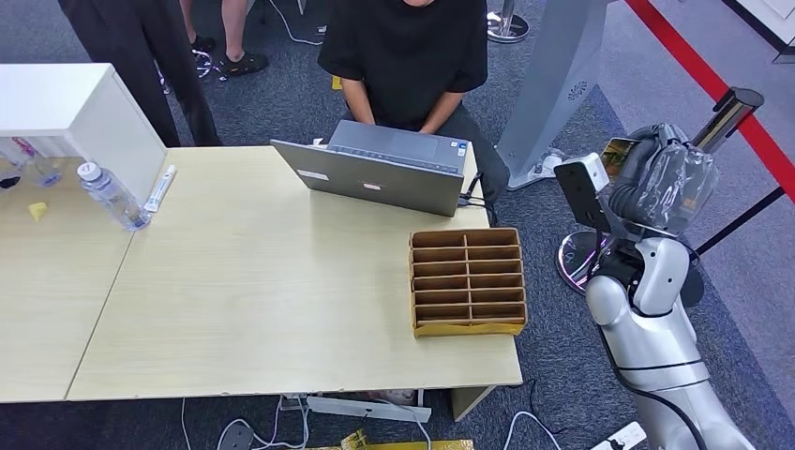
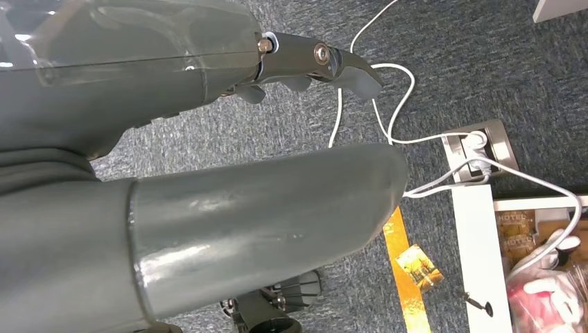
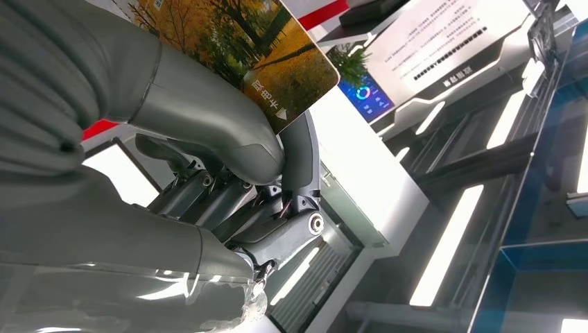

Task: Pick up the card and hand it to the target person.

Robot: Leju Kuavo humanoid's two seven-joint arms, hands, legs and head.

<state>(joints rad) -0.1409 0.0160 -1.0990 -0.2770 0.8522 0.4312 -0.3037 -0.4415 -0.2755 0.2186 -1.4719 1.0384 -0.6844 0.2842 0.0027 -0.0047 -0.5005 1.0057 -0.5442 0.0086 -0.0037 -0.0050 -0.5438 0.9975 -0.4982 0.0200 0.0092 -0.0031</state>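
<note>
The card, printed with autumn trees, is pinched between the thumb and fingers of my right hand. In the head view that right hand, wrapped in clear plastic, is raised off the table's right end, with an edge of the card showing at its top. A seated person in a black shirt is behind a grey laptop at the table's far side. My left hand hangs over carpet with thumb and fingers apart, holding nothing.
A wooden slotted organiser sits at the table's right end. A water bottle and white box stand at the left. Another person stands behind. A barrier post is beyond my right hand. Cables and a power strip lie on the floor.
</note>
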